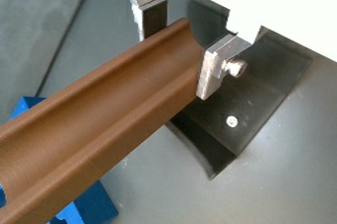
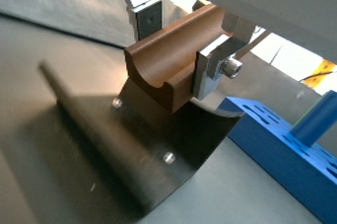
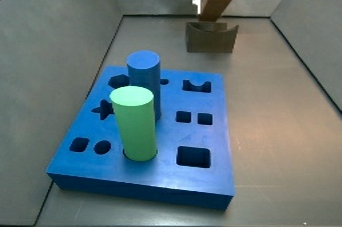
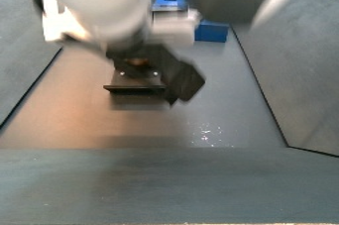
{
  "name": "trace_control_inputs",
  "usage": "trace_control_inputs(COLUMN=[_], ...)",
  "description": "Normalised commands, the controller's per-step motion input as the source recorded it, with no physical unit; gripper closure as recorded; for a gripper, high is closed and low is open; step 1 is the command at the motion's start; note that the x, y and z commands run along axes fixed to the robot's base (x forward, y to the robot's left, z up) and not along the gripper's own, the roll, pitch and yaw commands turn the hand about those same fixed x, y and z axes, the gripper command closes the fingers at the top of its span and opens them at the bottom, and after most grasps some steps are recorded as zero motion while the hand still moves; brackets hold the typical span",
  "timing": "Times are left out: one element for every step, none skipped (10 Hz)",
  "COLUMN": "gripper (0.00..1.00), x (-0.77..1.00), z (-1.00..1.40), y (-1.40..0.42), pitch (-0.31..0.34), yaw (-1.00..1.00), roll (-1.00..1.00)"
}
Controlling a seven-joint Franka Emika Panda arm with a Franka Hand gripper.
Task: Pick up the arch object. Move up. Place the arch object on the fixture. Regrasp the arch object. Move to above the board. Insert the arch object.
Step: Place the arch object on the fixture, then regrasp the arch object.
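Note:
The arch object (image 1: 105,110), an orange-brown bar with a curved groove, rests with its lower end on the dark fixture (image 1: 257,95). It also shows in a wrist view (image 2: 158,70) and, leaning over the fixture (image 3: 210,39), in a side view (image 3: 213,9). My gripper (image 1: 184,42) straddles the bar's lower part. One finger (image 1: 153,16) stands against the bar. The opposite finger (image 1: 215,65) lies close against its side. The gripper is closed on the bar. The blue board (image 3: 201,131) lies nearer the camera. In a side view the arm hides most of the fixture (image 4: 130,82).
A green cylinder (image 3: 131,121) and a blue cylinder (image 3: 143,71) stand upright in the board. The board's edge (image 2: 283,154) lies well apart from the fixture plate (image 2: 118,159). Grey walls enclose the floor on three sides.

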Motion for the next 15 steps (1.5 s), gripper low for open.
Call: trace_control_inputs(gripper=[1.0, 1.0, 1.0, 1.0, 1.0, 1.0, 1.0, 0.0, 0.0, 0.0, 0.0, 0.0, 0.0, 0.0, 0.0], x=[0.17, 0.16, 0.1, 0.09, 0.05, 0.05, 0.05, 0.0, 0.0, -0.01, -0.02, -0.03, -0.04, -0.05, -0.04], z=[-0.95, -0.8, -0.5, -0.29, -0.23, -0.23, -0.23, 0.0, 1.0, 1.0, 1.0, 1.0, 1.0, 0.82, 0.64], y=[0.12, 0.09, 0.06, 0.06, 0.04, 0.04, 0.04, 0.0, 0.0, 0.0, 0.01, 0.0, 0.01, 0.01, 0.0], pitch=[-0.01, -0.015, -0.024, -0.04, -0.048, -0.049, -0.048, 0.0, 0.035, 0.036, 0.03, 0.017, 0.008, 0.001, -0.001], yaw=[-0.12, -0.11, -0.09, -0.07, -0.05, -0.04, -0.03, 0.0, -0.02, -0.01, -0.01, -0.01, -0.01, -0.01, 0.0], roll=[-0.37, -0.28, -0.2, -0.17, -0.1, -0.1, -0.1, 0.0, -0.03, -0.02, -0.01, 0.0, 0.02, 0.02, 0.02])
